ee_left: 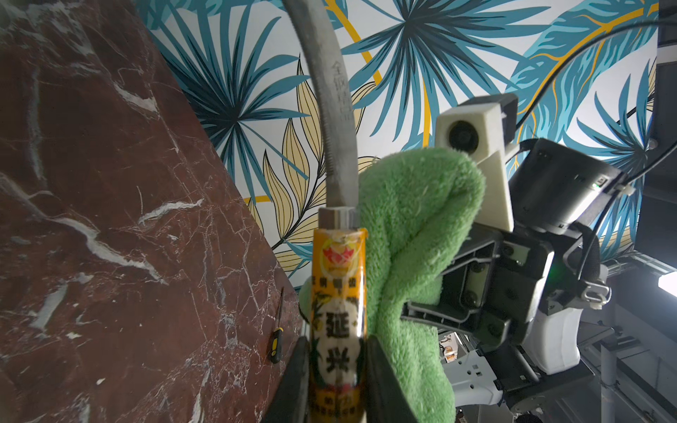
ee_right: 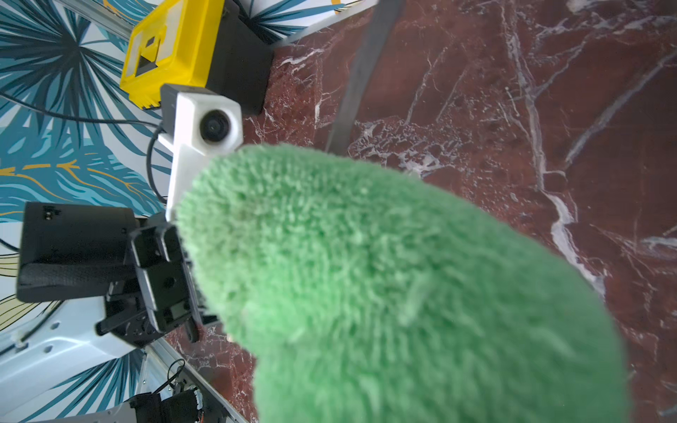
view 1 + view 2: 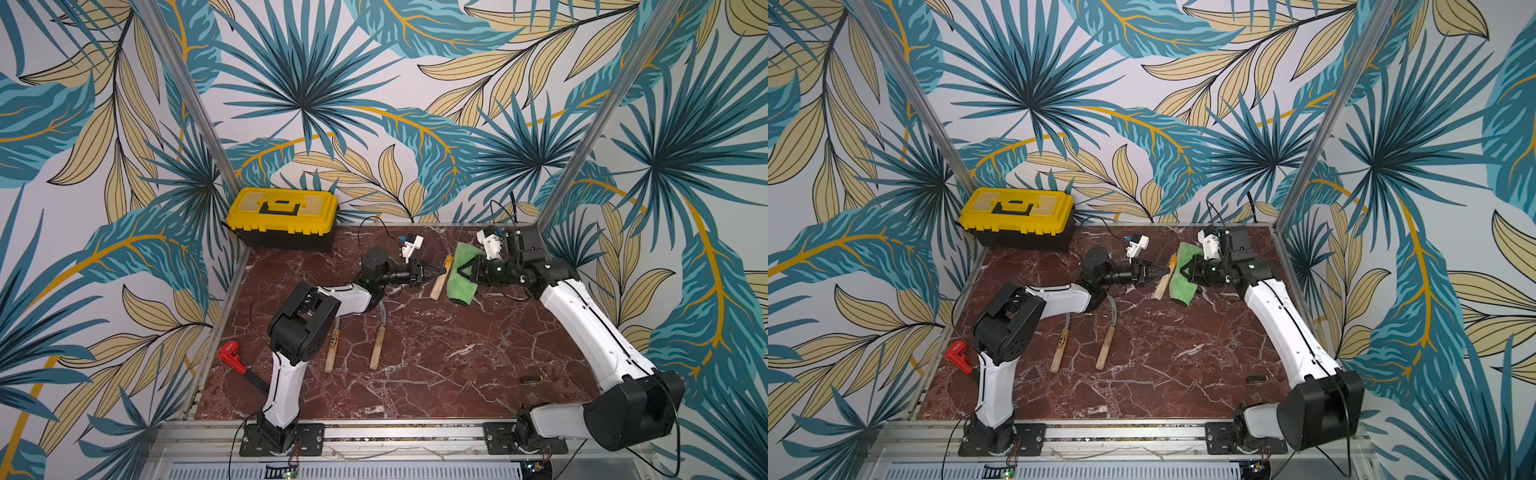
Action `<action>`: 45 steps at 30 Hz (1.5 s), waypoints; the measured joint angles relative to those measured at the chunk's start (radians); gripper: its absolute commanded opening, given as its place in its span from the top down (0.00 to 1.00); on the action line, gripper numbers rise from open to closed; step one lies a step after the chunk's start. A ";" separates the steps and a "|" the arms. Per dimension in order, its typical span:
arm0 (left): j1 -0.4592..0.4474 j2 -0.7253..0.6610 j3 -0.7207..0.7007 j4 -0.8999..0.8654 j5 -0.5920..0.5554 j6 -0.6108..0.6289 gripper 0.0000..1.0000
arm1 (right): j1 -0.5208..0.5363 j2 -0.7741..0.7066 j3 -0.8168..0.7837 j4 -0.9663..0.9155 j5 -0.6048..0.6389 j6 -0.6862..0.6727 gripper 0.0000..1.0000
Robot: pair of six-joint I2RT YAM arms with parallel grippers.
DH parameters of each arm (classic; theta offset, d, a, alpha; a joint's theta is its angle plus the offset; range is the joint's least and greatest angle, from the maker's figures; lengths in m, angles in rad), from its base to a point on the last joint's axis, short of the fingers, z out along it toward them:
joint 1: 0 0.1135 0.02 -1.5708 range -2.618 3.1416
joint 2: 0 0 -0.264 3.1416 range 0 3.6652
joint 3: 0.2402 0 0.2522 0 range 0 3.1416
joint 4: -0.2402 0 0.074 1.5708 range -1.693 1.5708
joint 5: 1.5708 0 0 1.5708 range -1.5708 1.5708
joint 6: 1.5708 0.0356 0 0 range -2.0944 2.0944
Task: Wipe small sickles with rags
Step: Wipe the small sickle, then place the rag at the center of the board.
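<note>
Held sickle: your small sickle, a curved grey metal blade on a pale wooden handle with a dark-orange label, sits near the middle of the frame in both top views, handle slanting down and to the left. You cannot tell whether its butt end touches the counter.
Left claw: your left claw is clamped on that handle, one finger on each side of the label.
Cloth: the green fuzzy microfibre cloth hangs just right of the sickle and is bunched against the side of the handle up to the base of the blade.
Right claw: your right claw is partly open at the cloth's middle and faces the left claw.
Other sickles: two more small sickles lie side by side on the counter, below and left of centre. Their wooden handles point at the lower edge, and their blades run under the left arm.
Counter: red-brown marble counter with white veins.
Edges: a red-handled tool lies at the counter's lower left edge. A yellow and black toolbox stands at its upper left corner.
</note>
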 measured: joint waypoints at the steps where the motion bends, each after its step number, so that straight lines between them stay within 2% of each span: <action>1: 0.000 -0.003 -0.001 0.000 0.000 0.000 1.00 | 0.000 0.023 0.016 0.002 -0.013 -0.003 0.84; 9: 0.008 -0.005 -0.001 -0.017 -0.005 0.006 1.00 | 0.002 0.066 -0.014 0.027 -0.077 -0.011 0.84; 17: 0.013 0.013 0.078 -0.011 -0.005 0.002 1.00 | 0.064 0.010 -0.181 0.035 -0.088 -0.010 0.84; 27: 0.024 0.013 0.092 0.005 -0.001 -0.005 1.00 | 0.027 -0.066 -0.252 -0.080 0.062 0.012 0.82; 36: 0.032 0.013 0.027 0.012 -0.003 -0.001 1.00 | 0.010 0.098 -0.282 -0.109 0.166 0.031 0.75; 45: 0.032 0.011 -0.026 0.013 -0.001 0.016 1.00 | 0.010 0.225 -0.283 -0.091 0.201 0.062 0.58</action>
